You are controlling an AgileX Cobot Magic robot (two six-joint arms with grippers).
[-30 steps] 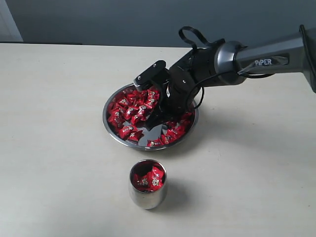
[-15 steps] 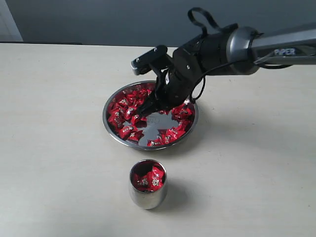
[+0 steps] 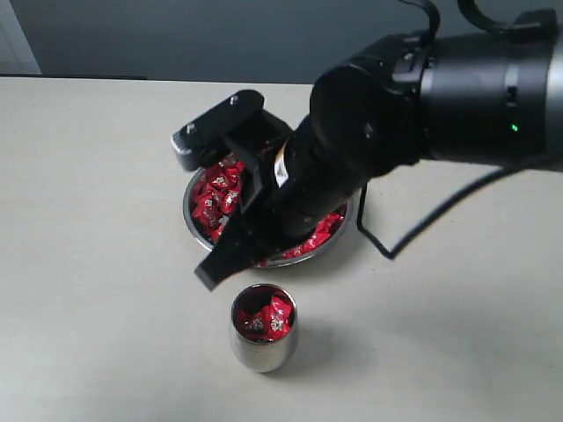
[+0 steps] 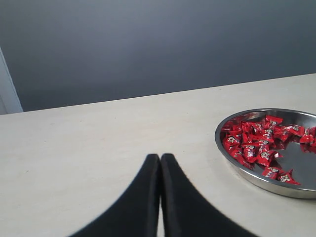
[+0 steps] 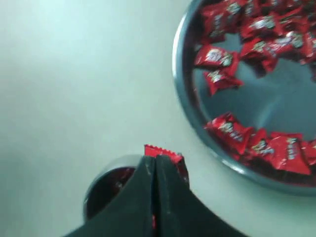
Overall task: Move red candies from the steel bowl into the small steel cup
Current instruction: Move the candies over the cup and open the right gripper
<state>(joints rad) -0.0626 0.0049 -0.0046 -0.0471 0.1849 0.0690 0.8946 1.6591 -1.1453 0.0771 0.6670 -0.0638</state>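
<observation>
The steel bowl (image 3: 188,215) holds many red candies (image 3: 214,190); my right arm covers most of it in the exterior view. My right gripper (image 3: 211,274) hangs past the bowl's near rim, just up and left of the small steel cup (image 3: 263,347), which has red candies (image 3: 267,318) inside. In the right wrist view the right gripper (image 5: 155,159) is shut on one red candy (image 5: 165,153), with the cup (image 5: 104,183) behind the fingertips and the bowl (image 5: 179,74) off to the side. My left gripper (image 4: 160,157) is shut and empty, well above the table, out of the exterior view.
A pale table (image 3: 97,290) carries everything, with a dark wall (image 3: 176,35) behind it. A black cable (image 3: 422,230) loops down from the right arm and back up at the right of the bowl.
My right gripper has risen out of the bowl and swung toward the cup with a candy pinched in it. The arm now fills much more of the exterior view.
</observation>
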